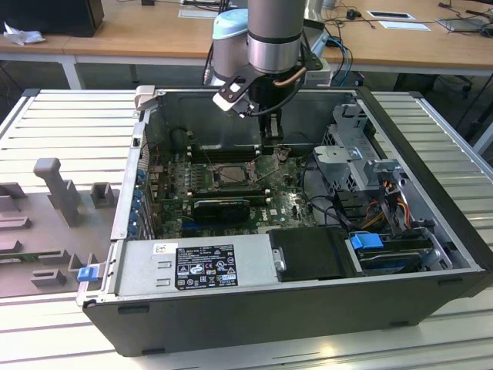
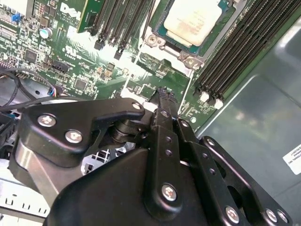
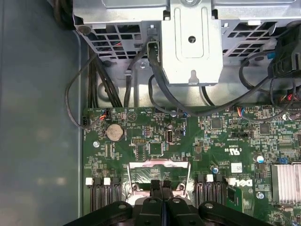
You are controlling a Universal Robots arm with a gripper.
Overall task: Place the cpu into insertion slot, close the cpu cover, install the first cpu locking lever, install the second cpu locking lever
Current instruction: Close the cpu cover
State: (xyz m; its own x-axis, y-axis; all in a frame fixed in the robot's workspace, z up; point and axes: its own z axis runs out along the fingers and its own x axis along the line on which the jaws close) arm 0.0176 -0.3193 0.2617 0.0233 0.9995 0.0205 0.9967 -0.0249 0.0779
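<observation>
The tool (image 3: 162, 185), fingers together and empty, hangs just beside the raised cpu cover (image 3: 160, 165). The cpu (image 2: 195, 21) lies in its socket, at the tool's 8 o'clock in the exterior view. A glancing push could slip and let the cover slam onto the chip.

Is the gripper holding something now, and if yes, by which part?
Nothing, it seems. The gripper is shut, its fingers pressed together with nothing between them in both wrist views. The cpu lies in its socket, apart from the gripper.
</observation>
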